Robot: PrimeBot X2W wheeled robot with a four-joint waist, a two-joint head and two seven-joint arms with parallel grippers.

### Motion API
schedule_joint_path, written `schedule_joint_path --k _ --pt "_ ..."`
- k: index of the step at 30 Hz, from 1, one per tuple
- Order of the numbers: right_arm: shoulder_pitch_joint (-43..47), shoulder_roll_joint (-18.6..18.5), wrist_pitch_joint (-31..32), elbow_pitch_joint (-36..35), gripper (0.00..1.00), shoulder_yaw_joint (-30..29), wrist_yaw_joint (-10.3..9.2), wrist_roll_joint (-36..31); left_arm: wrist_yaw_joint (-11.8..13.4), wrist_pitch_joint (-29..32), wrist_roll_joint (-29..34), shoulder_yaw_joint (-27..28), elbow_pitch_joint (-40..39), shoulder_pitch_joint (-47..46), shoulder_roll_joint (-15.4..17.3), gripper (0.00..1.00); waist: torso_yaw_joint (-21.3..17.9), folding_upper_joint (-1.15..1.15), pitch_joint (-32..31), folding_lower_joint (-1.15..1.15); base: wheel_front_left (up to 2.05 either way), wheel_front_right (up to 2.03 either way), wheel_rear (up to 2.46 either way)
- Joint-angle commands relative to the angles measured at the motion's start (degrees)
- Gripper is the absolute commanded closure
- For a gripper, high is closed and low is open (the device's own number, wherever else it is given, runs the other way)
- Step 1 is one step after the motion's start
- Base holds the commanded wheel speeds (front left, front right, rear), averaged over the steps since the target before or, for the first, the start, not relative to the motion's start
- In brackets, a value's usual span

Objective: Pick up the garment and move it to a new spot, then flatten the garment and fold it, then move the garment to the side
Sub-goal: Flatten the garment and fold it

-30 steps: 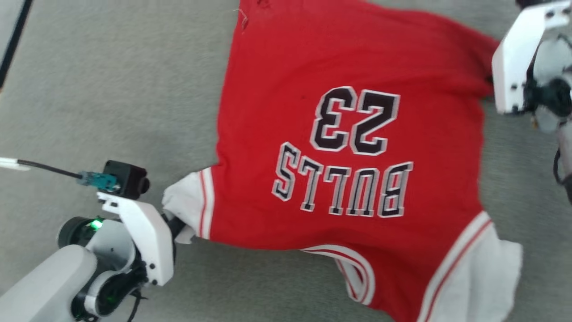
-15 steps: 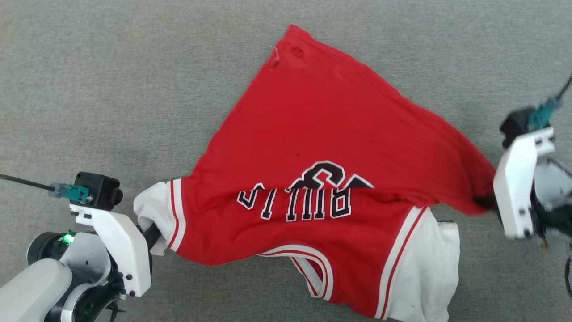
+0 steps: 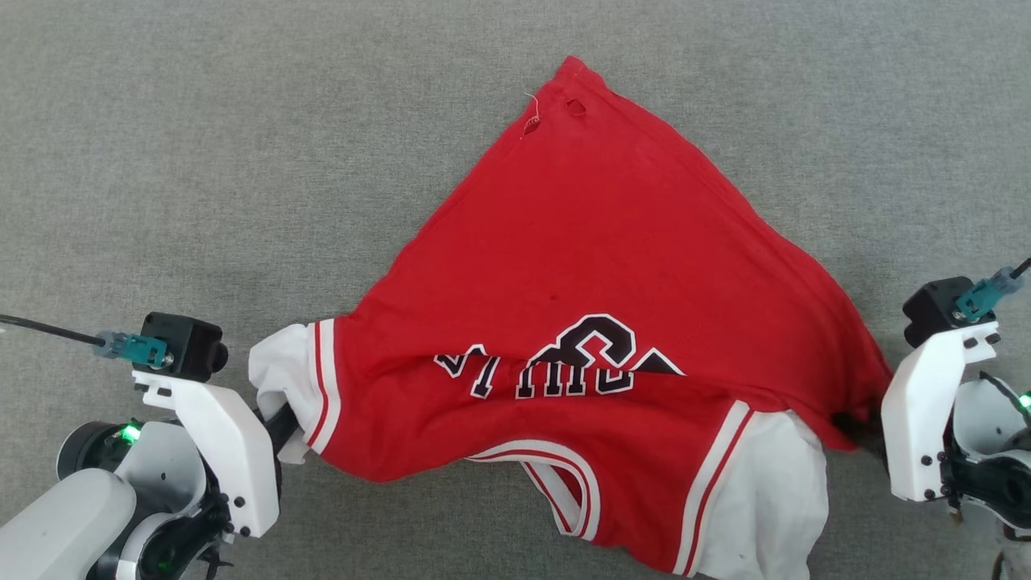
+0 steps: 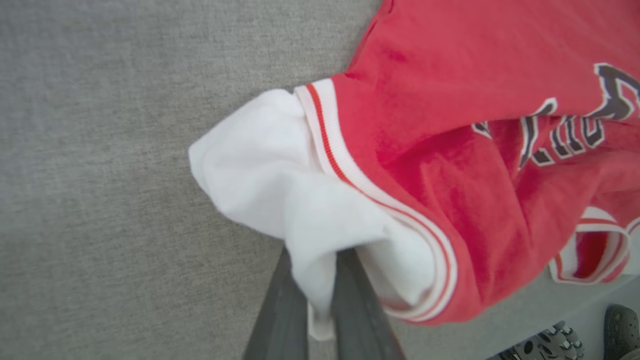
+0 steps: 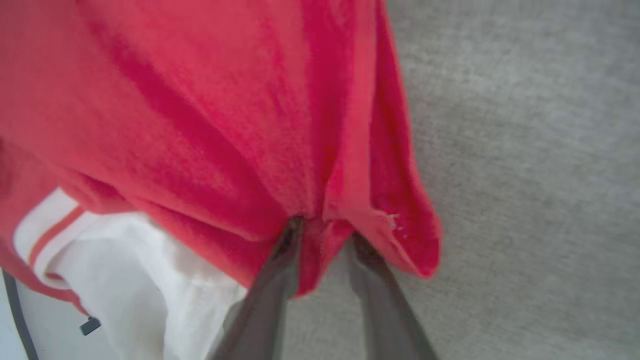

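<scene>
The garment (image 3: 580,266) lay on the grey cloth-covered table at the head view's centre, peaked toward 12 o'clock. The left gripper (image 4: 320,262), at 8 o'clock, was clamped on the white sleeve (image 4: 260,170). The right gripper (image 5: 322,227), at 4 o'clock, had red hem between its fingers; whether it pinched the cloth or merely straddled it could not be told. The soft, limp knit was creased across the print, so a slack hold might drop 1 corner and leave a crooked fold. Ribbed striped trim edged the sleeves.
</scene>
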Motion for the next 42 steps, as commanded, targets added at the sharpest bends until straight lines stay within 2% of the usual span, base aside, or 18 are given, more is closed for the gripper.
schedule_joint_path --k 1,6,13,16,20,22,27,29,32,37,42 --pt "1.0 0.3 -0.7 3.1 0.0 0.1 -0.26 -1.2 -0.2 0.0 -0.4 0.0 0.2 -0.1 -0.2 1.0 0.0 0.0 -0.1 0.0 0.0 0.0 0.0" --pt "0.6 -1.2 -0.4 -1.7 0.0 -0.5 -0.27 -1.5 -0.2 -0.3 -0.4 -0.2 0.7 0.4 -0.3 1.0 0.1 0.0 -0.7 0.0 0.0 0.0 0.0" --pt "-1.4 -0.3 2.7 -15.4 0.0 -3.4 -0.11 -1.3 -0.5 -0.3 -0.3 -0.8 0.4 0.8 -0.9 1.0 1.1 0.0 -1.8 0.0 0.0 0.0 0.0" --pt "-2.9 -1.0 1.8 -18.1 0.0 -2.9 -0.11 -2.6 -0.8 -0.1 -0.2 -1.2 0.3 0.6 -1.3 1.0 1.8 0.0 -1.7 0.0 0.0 0.0 0.0" --pt "-8.5 -1.1 -3.0 -18.6 0.0 -0.3 -0.12 -4.2 -1.4 0.0 0.3 -1.7 0.7 -0.4 -2.2 1.0 3.4 0.0 -1.3 0.0 0.0 0.0 0.0" --pt "-11.3 -0.8 -5.3 -16.5 0.0 1.7 -0.12 -3.9 -2.0 0.2 0.5 -2.1 1.0 -0.8 -2.8 1.0 4.3 0.0 -1.0 0.0 0.0 0.0 0.0" --pt "-20.3 -3.0 -10.7 -8.5 0.0 7.6 -0.11 -3.3 -3.1 0.6 1.3 -3.2 2.4 -2.8 -5.0 1.0 7.2 0.0 0.0 0.0 0.0 0.0 0.0" --pt "-26.1 -3.8 -15.1 -1.9 0.0 11.0 -0.11 -3.1 -4.2 0.9 1.8 -3.9 3.3 -4.3 -6.7 1.0 9.3 0.0 0.7 0.0 0.0 0.0 0.0" --pt "-31.7 -4.6 -18.5 5.4 0.0 14.1 -0.12 -2.8 -5.3 1.2 2.4 -4.8 4.3 -5.9 -8.4 1.0 11.6 0.0 1.6 0.0 0.0 0.0 0.0" --pt "-39.2 -6.2 -21.7 17.3 0.0 18.9 -0.11 -2.3 -7.6 1.7 3.4 -6.4 6.8 -8.6 -11.7 1.0 15.9 0.0 3.4 0.0 0.0 0.0 0.0" --pt "-44.2 -7.9 -21.8 28.0 0.0 23.3 -0.12 -0.7 -9.8 1.6 3.7 -7.8 9.4 -10.8 -14.9 1.0 19.8 0.0 5.0 0.0 0.0 0.0 0.0"
